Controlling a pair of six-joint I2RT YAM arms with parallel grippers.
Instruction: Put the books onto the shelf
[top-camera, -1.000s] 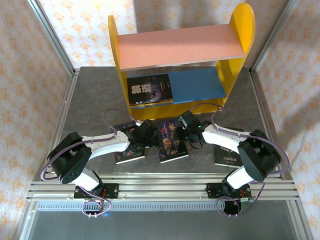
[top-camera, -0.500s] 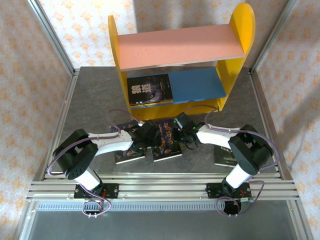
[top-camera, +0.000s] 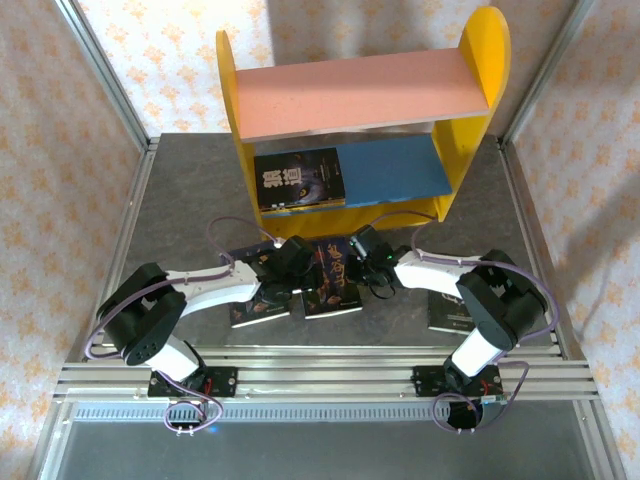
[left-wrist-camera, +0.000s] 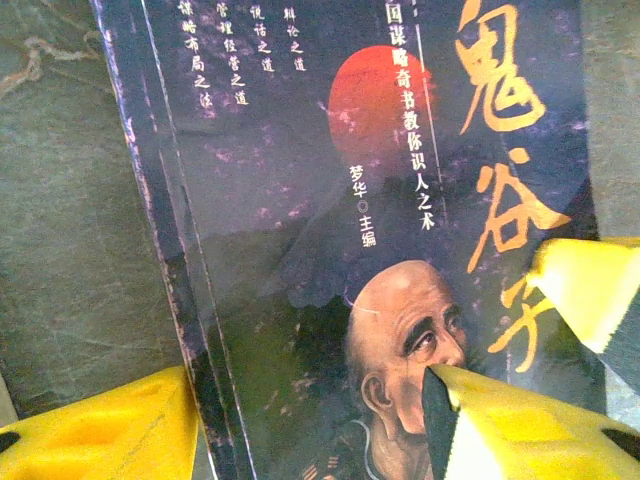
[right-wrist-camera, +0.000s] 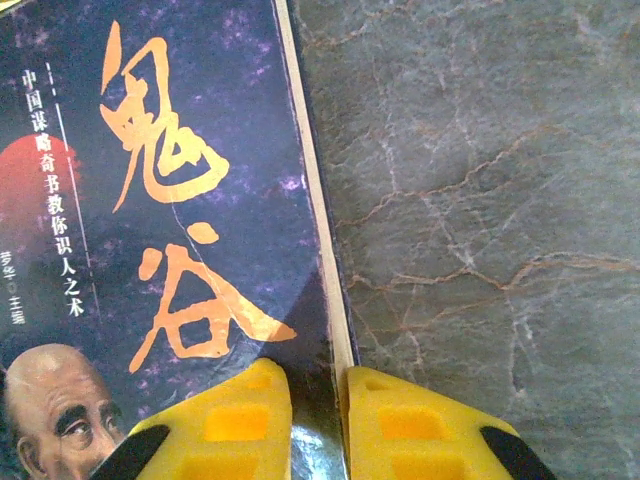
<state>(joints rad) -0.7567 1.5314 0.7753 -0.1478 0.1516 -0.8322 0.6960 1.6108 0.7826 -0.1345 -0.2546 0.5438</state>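
- Stone desk (top-camera: 180, 200) before the shelf (top-camera: 360, 95), bald-man paperback (top-camera: 333, 285) flat.
- Right hand (right-wrist-camera: 318, 385) pinching its page edge, probably for lifting.
- Left hand (left-wrist-camera: 300, 400) spread over spine, bracing.

The dark book (left-wrist-camera: 330, 250) bears large orange 鬼谷子 at the frame's upper right, white 中国谋略奇书教你识人之术 beside it, and 梦华 主编 at centre. On the shelf (top-camera: 485, 60), the shelved book (top-camera: 298, 178) reads 狼道.

Glossy printed paper cover on the bald-man book (right-wrist-camera: 150, 200), scuffed along the spine; matt grey veined stone-look table (right-wrist-camera: 480, 200); smooth matt painted shelf (top-camera: 360, 95); matt yellow plastic fingers (right-wrist-camera: 230, 430) on the right end effector (right-wrist-camera: 318, 378)
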